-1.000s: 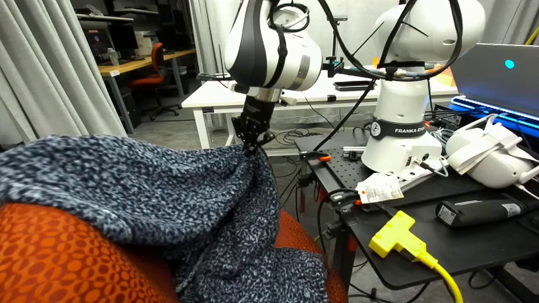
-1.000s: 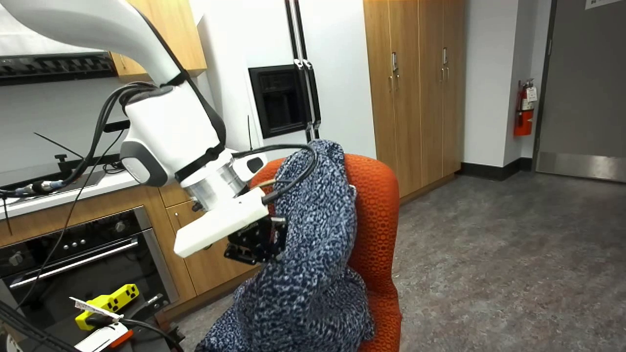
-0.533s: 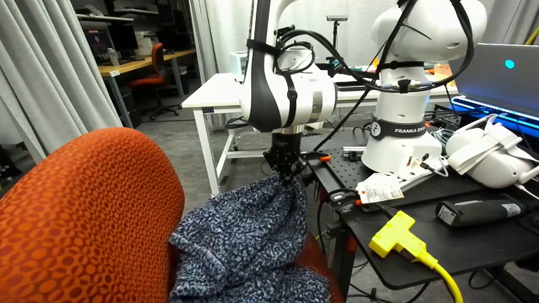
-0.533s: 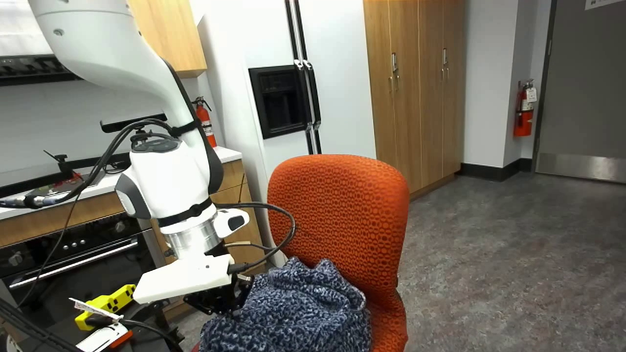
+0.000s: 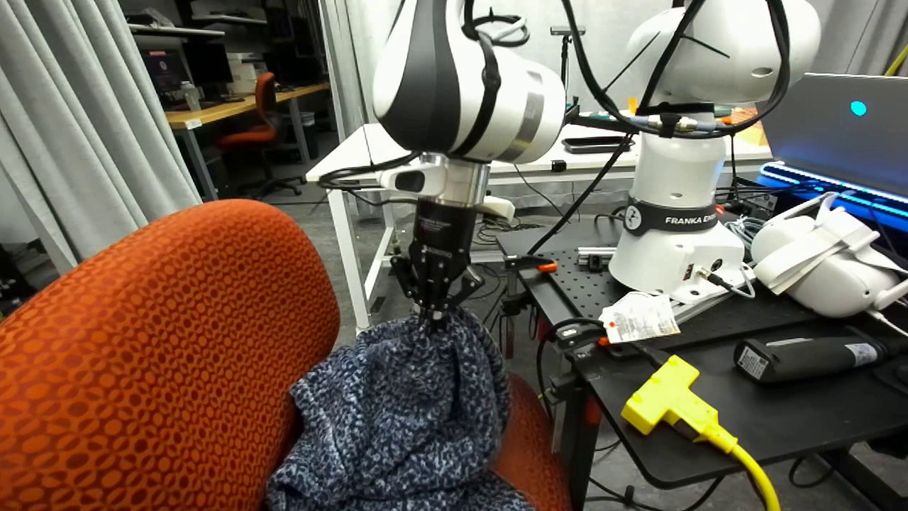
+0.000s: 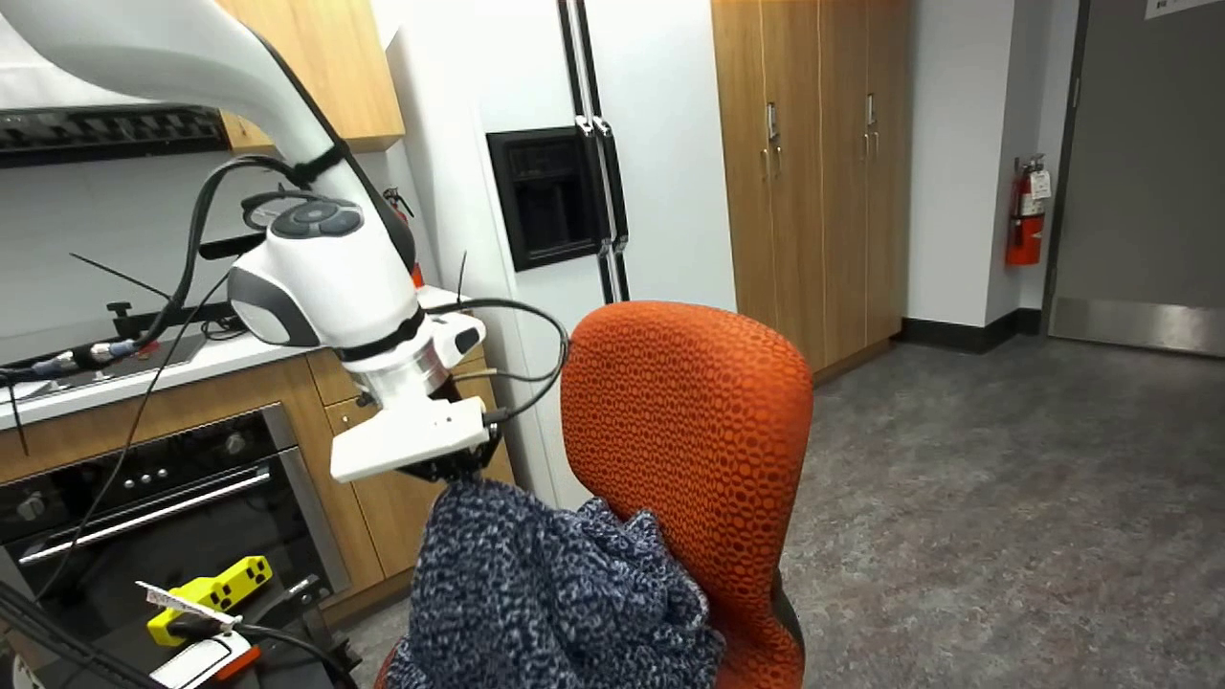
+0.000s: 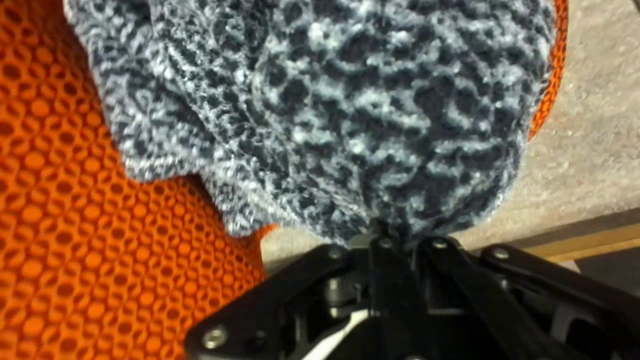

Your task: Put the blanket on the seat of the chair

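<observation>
The blanket point(image 5: 397, 411), dark navy with whitish-grey speckles, lies bunched over the seat of the orange-red chair point(image 5: 177, 341). Both also show in an exterior view, the blanket point(image 6: 545, 593) in front of the chair's bare back point(image 6: 689, 411). My gripper point(image 5: 431, 318) points down and is shut on a gathered fold of the blanket, pulling it up into a peak above the seat. In the wrist view the fingertips point(image 7: 402, 240) are close together with fabric point(image 7: 380, 110) pinched between them. The chair back point(image 7: 75, 250) fills the left side there. Most of the seat is hidden under the blanket.
A black robot table point(image 5: 709, 404) with a yellow power splitter point(image 5: 670, 397), a white headset point(image 5: 816, 262) and a dark bottle-like object point(image 5: 801, 358) stands beside the chair. A white table point(image 5: 355, 160) is behind the arm. An oven and counter point(image 6: 172, 478) stand behind the arm.
A second ago the blanket was draped over the chair's back; it has come down onto the seat. My gripper dipped toward the robot table, then rose and moved toward the chair, still holding it.
</observation>
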You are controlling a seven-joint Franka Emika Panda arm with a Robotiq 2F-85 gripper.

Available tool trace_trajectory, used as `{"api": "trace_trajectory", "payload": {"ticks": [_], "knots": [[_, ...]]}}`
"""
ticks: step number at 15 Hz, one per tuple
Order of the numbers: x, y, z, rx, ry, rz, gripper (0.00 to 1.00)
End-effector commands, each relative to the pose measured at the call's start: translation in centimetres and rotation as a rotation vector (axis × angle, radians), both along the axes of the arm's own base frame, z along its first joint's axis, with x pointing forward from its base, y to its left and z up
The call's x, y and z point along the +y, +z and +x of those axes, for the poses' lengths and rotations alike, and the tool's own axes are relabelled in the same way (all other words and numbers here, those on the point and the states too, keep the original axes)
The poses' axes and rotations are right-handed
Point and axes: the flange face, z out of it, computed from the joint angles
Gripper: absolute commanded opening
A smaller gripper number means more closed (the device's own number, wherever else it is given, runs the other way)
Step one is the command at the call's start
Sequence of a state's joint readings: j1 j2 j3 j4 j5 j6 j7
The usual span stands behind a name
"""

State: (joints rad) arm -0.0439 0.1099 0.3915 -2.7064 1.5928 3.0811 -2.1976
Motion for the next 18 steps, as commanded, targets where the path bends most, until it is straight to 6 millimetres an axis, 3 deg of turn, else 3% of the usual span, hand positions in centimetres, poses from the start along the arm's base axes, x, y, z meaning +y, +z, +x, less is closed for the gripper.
{"api": "trace_trajectory", "payload": {"ticks": [1,2,4,7,8,12,13,14,16,18], "knots": [[3.0,6.2,1.6,-0.138,0.024,0.055,0.02],[3.7,7.3,1.9,-0.156,0.021,0.057,0.31],[5.1,9.4,2.4,-0.189,0.029,0.054,0.37],[6.9,12.2,3.1,-0.214,0.039,0.066,0.62],[6.3,13.0,4.5,-0.212,0.045,0.055,0.69],[6.6,17.2,6.3,-0.207,0.076,0.067,0.99],[6.7,18.3,6.8,-0.209,0.078,0.078,1.0],[6.8,15.8,6.6,-0.207,0.073,0.064,0.87],[6.9,17.4,7.1,-0.216,0.077,0.078,1.0],[7.0,17.7,7.1,-0.219,0.078,0.081,1.0]]}}
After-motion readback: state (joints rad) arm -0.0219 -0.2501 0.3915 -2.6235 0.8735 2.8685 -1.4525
